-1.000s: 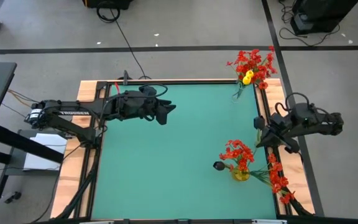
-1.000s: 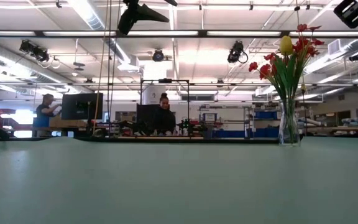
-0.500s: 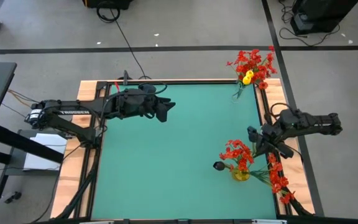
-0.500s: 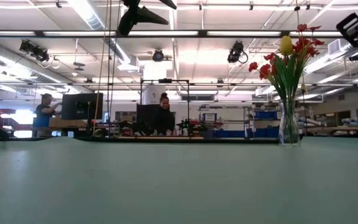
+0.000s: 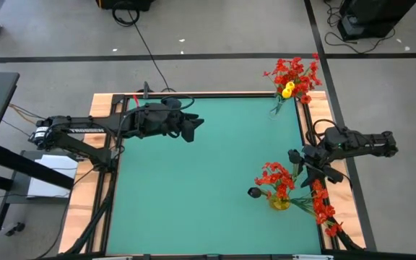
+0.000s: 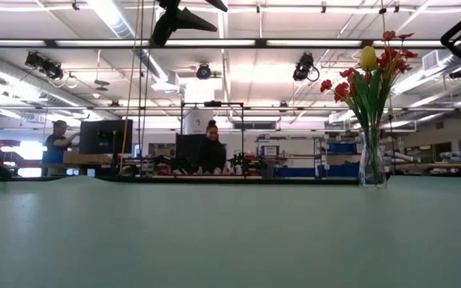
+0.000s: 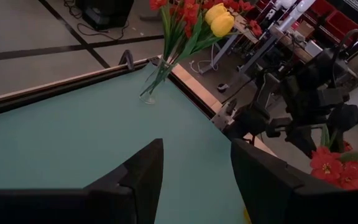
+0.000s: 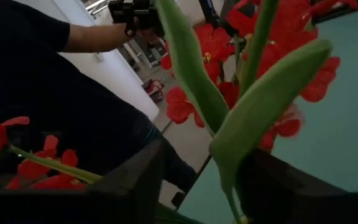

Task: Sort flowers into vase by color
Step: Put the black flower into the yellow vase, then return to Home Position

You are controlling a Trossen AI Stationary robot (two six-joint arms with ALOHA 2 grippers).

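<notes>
high view: right end effector beside the near bunch of flowers

right end effector (image 5: 300,160) hangs at the surface's (image 5: 193,195) right edge, just beside the red flowers (image 5: 275,177) standing in a yellow vase (image 5: 279,201); its wrist view shows the fingers parted with green leaves and red blooms between them, nothing gripped. loose red stems (image 5: 323,209) lie on the wooden border (image 5: 341,209), probably waiting to be sorted. a clear vase (image 6: 371,160) at the far right corner holds red blooms and two yellow flowers (image 5: 288,89). left end effector (image 5: 192,130) hovers over the far left part, fingers apart and empty, seemingly waiting.
</notes>
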